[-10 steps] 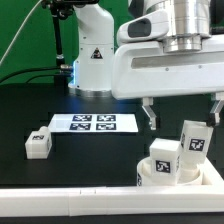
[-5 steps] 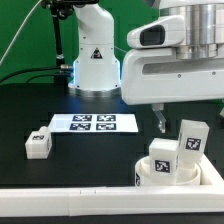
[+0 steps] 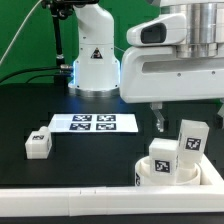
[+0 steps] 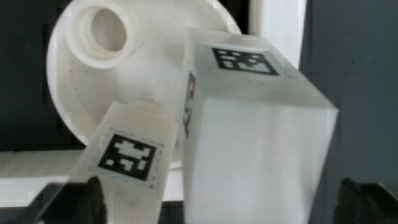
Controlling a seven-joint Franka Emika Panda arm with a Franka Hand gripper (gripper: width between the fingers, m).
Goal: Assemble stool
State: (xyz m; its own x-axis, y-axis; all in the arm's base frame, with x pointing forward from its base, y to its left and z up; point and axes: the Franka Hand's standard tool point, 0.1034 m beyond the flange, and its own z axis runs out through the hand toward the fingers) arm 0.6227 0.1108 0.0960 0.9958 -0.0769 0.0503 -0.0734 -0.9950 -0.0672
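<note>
black tabletop (image 3: 60, 100) under a green backdrop. my gripper (image 3: 190, 120) hangs with its jaws spread most of the way, gripping nothing. directly beneath it the stool's round seat (image 3: 200, 174) lies on the table with two legs standing on it. the tall leg (image 3: 192, 140) rises between my fingers (image 3: 158, 122). the second leg (image 3: 164, 157) leans just beside it. a loose leg (image 3: 38, 145) lies well away toward the exterior view's left, past the marker board (image 3: 93, 123).

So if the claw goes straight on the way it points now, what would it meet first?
Probably the taller stool leg: the open claw seems to straddle it, with the round seat beyond. Depth is hard to judge.
</note>
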